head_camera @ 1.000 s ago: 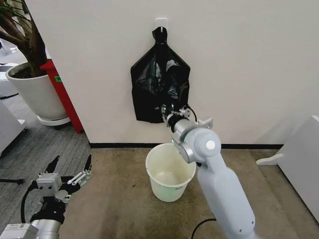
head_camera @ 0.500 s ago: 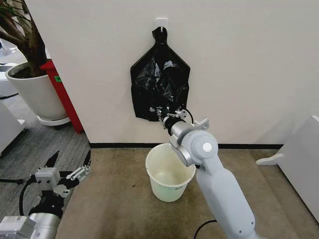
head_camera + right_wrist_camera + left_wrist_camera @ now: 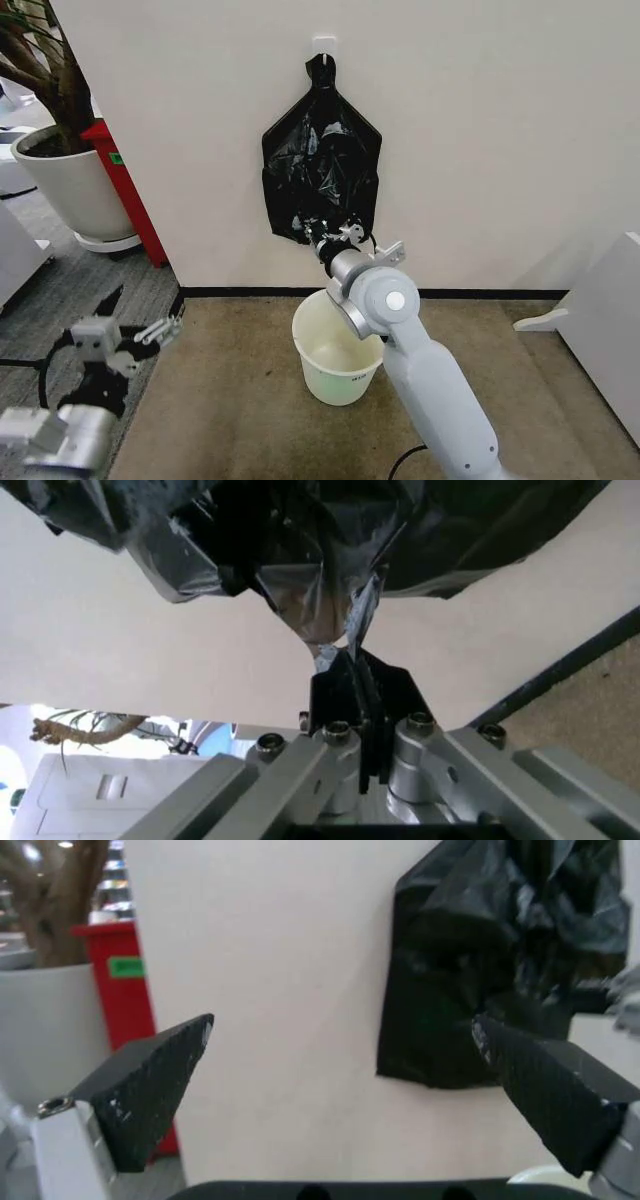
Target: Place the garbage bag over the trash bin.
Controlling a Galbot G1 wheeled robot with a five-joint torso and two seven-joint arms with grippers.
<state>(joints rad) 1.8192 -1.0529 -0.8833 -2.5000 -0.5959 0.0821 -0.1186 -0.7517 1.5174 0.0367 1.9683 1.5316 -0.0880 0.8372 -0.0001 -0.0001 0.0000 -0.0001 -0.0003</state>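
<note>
Against the pale wall hung one garbage bag, long axis vertical, knot up on a hook. One trash bin stood below, mouth up. Right gripper was clamped on the bag's bottom edge; left gripper hovered low, spread wide, holding nothing.

Plain cream wall across frame, dark baseboard below. Brown carpet lower centre. Upper left: white plant pot, red cabinet. White furniture at right edge.
</note>
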